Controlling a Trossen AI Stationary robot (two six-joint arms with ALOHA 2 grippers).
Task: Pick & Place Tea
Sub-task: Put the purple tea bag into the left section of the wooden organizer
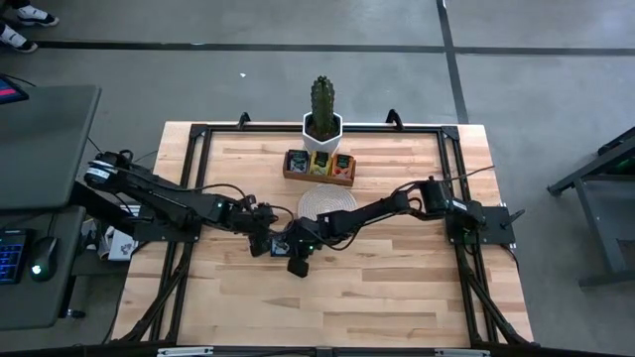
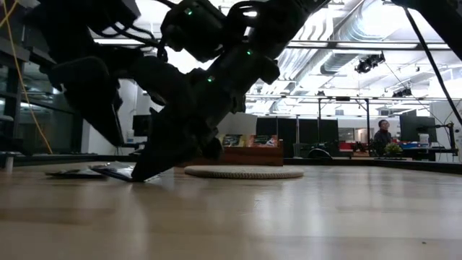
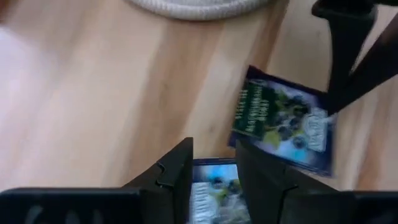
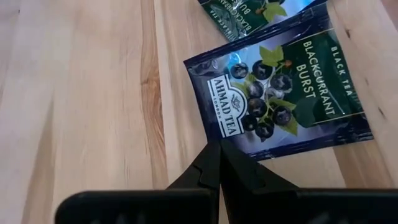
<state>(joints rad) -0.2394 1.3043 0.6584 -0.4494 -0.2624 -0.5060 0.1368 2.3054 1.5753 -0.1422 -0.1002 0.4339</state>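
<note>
As both arms meet just beside the round woven mat [image 1: 327, 203], the right gripper [image 4: 219, 147], clenched empty, pins a blackcurrant tea sachet [image 4: 277, 99]. The left gripper [image 3: 214, 163] hovers above a second dark-blue sachet [image 3: 212, 190], jaws apart, not visibly gripping. Picking seems underway; next, a firm pinch and lift.

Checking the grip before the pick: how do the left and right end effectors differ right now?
The left end effector has its fingers apart, above a dark blue tea sachet; the right end effector is shut, holding nothing. The right one's tips rest at the edge of a second dark blue sachet, whereas the left one is still above its sachet. Both work low over the wooden table, near the round mat.
</note>
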